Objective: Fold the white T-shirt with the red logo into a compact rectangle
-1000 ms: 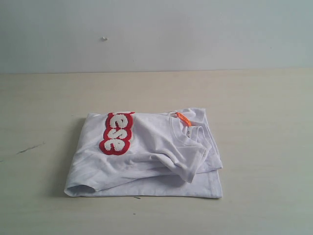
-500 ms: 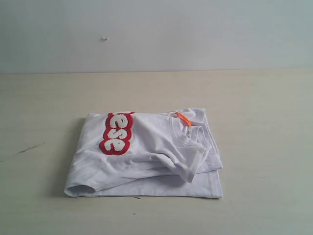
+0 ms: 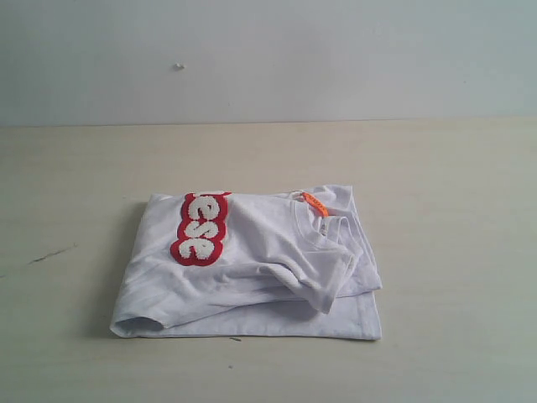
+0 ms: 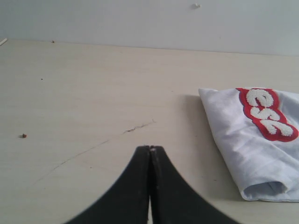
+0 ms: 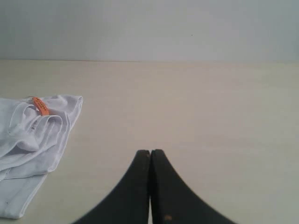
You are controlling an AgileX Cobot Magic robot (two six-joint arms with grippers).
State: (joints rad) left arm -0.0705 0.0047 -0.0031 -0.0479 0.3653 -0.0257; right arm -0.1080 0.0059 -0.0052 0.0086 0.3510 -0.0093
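Observation:
The white T-shirt lies folded into a rough rectangle in the middle of the table. Its red logo shows only partly, at the back left of the fold, and the collar with the orange neck tag is at the back right. The left wrist view catches the shirt's edge and the logo. The right wrist view shows the collar side of the shirt. My left gripper is shut on nothing, over bare table away from the shirt. My right gripper is shut and empty too. Neither arm shows in the exterior view.
The pale wooden table runs back to a plain light wall. A thin dark scratch marks the tabletop to the left of the shirt, and a small dark crumb lies further out.

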